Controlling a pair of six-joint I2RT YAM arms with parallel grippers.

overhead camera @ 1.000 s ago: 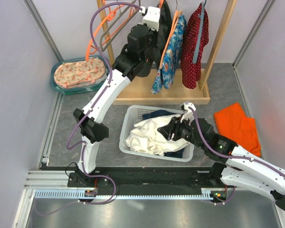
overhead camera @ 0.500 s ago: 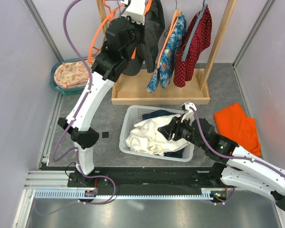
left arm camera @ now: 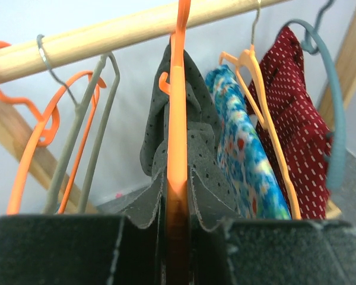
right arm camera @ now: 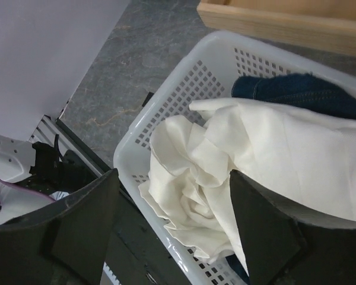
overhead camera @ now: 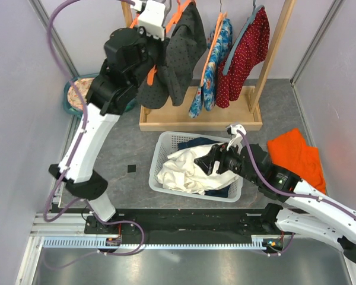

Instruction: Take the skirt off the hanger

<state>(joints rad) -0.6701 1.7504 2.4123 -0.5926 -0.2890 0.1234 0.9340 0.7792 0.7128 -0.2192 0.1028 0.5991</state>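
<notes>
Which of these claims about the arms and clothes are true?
1. The left gripper is clamped on the orange hanger carrying the grey skirt. True.
2. The right gripper grips the white cloth. False: the right gripper hangs open above the white cloth.
3. The white basket is empty. False: the white basket holds the white cloth and a dark blue garment.
4. A red dotted garment hangs on the wooden rail. True.
5. The orange cloth lies in the basket. False: the orange cloth lies on the table.
</notes>
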